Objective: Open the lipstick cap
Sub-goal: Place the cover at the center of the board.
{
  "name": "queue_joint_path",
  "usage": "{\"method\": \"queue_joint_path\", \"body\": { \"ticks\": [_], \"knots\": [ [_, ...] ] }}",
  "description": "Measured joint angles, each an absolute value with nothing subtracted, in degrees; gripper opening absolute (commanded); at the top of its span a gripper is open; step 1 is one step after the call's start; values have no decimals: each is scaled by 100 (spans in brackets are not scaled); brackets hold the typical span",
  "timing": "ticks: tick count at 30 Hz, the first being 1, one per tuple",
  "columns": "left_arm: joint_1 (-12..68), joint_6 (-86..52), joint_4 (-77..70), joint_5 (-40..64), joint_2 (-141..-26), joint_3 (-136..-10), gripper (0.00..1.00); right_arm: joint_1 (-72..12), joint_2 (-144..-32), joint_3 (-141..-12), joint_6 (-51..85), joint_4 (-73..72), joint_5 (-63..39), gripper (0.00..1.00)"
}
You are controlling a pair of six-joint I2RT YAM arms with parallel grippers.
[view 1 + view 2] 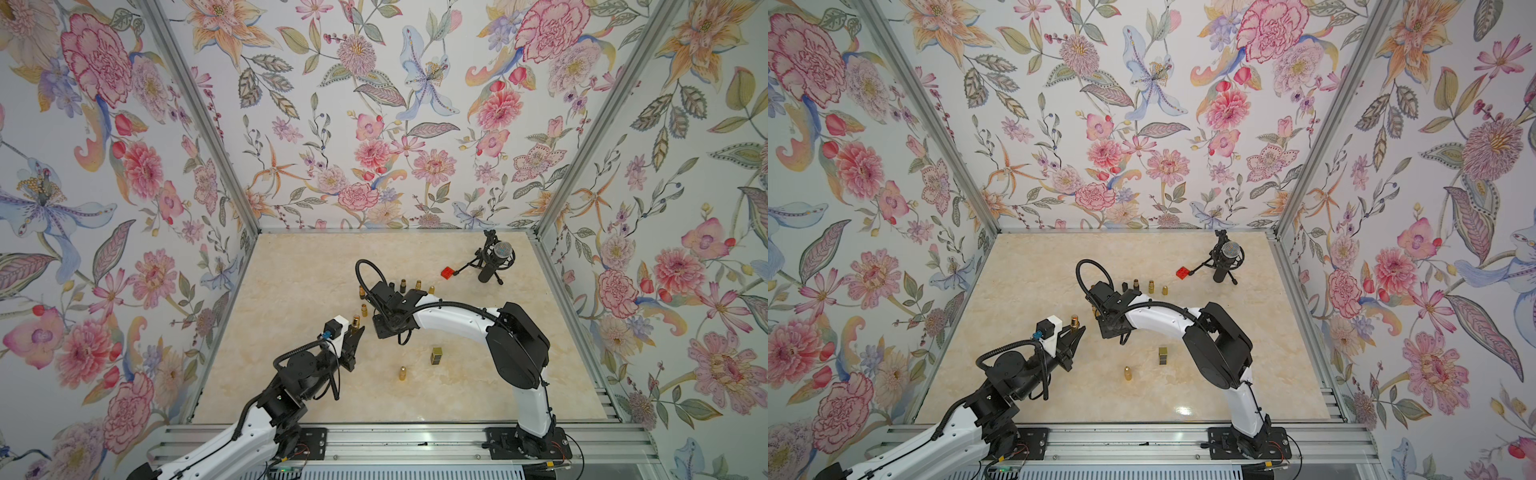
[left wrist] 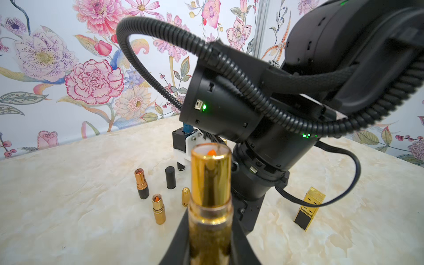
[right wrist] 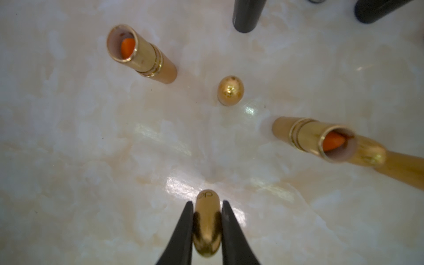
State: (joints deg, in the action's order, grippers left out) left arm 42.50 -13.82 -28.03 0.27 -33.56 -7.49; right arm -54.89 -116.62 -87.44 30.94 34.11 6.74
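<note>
1. the left gripper (image 1: 356, 333) is clamped on the lower body of a gold lipstick (image 2: 211, 181), held over the table (image 1: 291, 374), left of its middle.
2. the lipstick's long axis stands across the fingers, and its uncapped end points upward.
3. the right gripper (image 3: 207, 205) is closed on the gold cap (image 3: 207, 229), which is off the lipstick. the cap's long axis lies along the fingers and points down at the table.
4. only the left wrist view shows the orange stick inside the open tube. in both top views that end is too small to read.
5. only the right wrist view shows the cap in the grip. in both top views the right arm's wrist hides those fingers.
6. the right wrist view also shows two open lipsticks (image 3: 142, 55) and a standing cap (image 3: 230, 90) on the table below. a square gold case (image 1: 436, 356) stands apart, nearer the front.
</note>
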Motion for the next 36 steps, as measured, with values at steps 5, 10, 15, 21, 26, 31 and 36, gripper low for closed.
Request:
{"method": "queue_joint_path", "body": {
  "ticks": [5, 10, 15, 21, 26, 31, 36],
  "knots": [
    [4237, -1398, -2674, -25, -3341, -749, 8, -5489, -11867, -8820, 3092, 3382, 760, 21],
    [4237, -1396, -2652, -27, -3339, -749, 8, -5489, -12011, -8886, 3089, 3378, 805, 21],
    [4226, -1396, -2630, -27, -3334, -749, 8, -5489, -12011, -8921, 3085, 3374, 803, 26],
    [4209, -1396, -2563, -27, -3334, -749, 8, -5489, -12011, -8952, 3028, 3382, 803, 33],
    [4200, -1396, -2563, -27, -3330, -749, 8, -5489, -11983, -9002, 3028, 3400, 794, 36],
    [4193, -1396, -2565, -25, -3339, -749, 9, -5487, -11424, -8820, 3028, 3465, 661, 38],
    [4182, -1393, -2593, -21, -3586, -768, 9, -5450, -10108, -8296, 3022, 3483, 344, 41]
  ]
}}
